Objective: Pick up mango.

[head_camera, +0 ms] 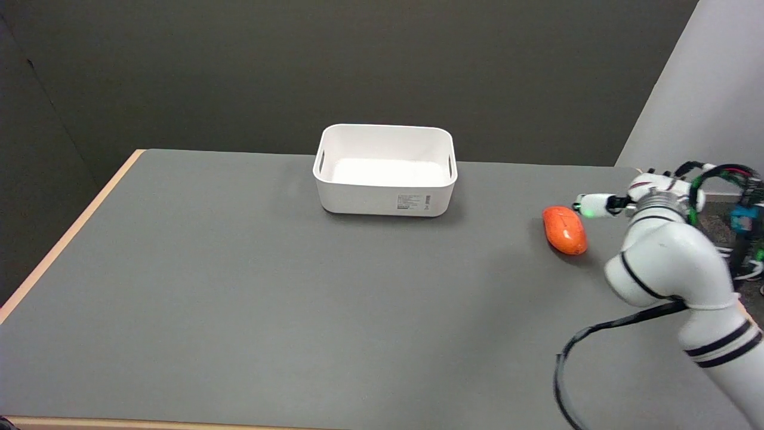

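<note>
We see a grey counter with a pale wooden edge running along its left side and near rim. Toward the far middle of it stands a white bin, rectangular with rounded corners, a slot handle in each short wall and a small label on its near wall. Well apart from the bin, toward the right side, an orange-red mango lies on its side directly on the grey surface, its long axis running away from us.

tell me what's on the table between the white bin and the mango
Nothing: the head view shows only bare grey table between the white bin and the mango.
</note>
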`<state>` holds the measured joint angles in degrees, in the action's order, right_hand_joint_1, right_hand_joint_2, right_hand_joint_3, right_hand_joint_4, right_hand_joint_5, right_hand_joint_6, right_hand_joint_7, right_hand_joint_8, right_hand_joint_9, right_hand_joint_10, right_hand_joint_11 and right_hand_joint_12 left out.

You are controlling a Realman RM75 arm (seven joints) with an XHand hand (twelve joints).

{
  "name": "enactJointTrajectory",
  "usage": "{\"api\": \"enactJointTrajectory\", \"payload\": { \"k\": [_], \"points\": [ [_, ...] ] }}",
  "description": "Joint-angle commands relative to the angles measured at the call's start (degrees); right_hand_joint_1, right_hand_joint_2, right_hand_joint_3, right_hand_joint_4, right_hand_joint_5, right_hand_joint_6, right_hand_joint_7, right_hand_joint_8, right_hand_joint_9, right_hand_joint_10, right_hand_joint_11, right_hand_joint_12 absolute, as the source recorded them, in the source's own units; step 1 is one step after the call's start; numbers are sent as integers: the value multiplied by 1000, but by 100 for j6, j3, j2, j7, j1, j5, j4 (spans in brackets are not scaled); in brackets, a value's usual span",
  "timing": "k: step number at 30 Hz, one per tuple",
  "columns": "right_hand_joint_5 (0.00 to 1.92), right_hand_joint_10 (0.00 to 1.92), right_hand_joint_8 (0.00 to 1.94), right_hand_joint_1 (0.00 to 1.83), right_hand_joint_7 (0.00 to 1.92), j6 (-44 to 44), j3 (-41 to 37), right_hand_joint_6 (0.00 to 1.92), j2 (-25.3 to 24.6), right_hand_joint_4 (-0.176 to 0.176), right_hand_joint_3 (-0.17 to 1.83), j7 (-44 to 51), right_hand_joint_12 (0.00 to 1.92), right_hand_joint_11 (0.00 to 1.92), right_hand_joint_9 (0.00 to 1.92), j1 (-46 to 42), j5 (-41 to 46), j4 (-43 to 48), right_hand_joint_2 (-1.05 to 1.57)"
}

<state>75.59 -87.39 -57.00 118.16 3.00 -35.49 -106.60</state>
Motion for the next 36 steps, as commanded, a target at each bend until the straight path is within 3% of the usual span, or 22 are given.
{"api": "enactJointTrajectory", "payload": {
  "k": [1,11,16,18,20,22,24,26,28,34,36],
  "points": [
    [218,969,496,188,449,1424,2032,607,-1275,-60,883,257,1453,323,428,1510,-889,-389,609],
    [211,976,490,172,443,1547,1944,608,-1395,-74,842,158,1455,326,413,1117,-560,-355,624],
    [123,871,448,167,315,1523,1592,557,-1246,-92,869,-468,1424,284,341,696,-622,-309,595],
    [47,757,334,140,177,1496,1593,431,-1164,-103,848,-1230,1336,241,219,511,-699,-309,587],
    [-1,572,125,107,6,1403,1678,141,-1085,-121,887,-2501,1205,156,29,251,-934,-309,529],
    [-1,444,-1,156,-1,1332,1791,-1,-1071,-131,837,-3312,1185,86,-1,93,-1236,-289,544],
    [-1,182,-1,218,-1,1354,1873,-1,-1081,-145,780,-3765,1024,5,-1,27,-1507,-270,576],
    [-1,152,-1,218,-1,1414,1914,-1,-1110,-153,834,-3883,962,-1,-1,-9,-1731,-270,549],
    [-1,25,-1,241,-1,1436,1933,-1,-1134,-163,895,-3885,674,-1,-1,-16,-1814,-269,549],
    [-1,-1,-1,275,-1,1141,2038,-1,-1182,-164,871,-4439,565,-1,-1,-24,-1621,-112,535],
    [-1,-1,-1,317,-1,910,2116,-1,-1182,-169,756,-4755,536,-1,-1,-23,-1545,42,591]
  ]
}}
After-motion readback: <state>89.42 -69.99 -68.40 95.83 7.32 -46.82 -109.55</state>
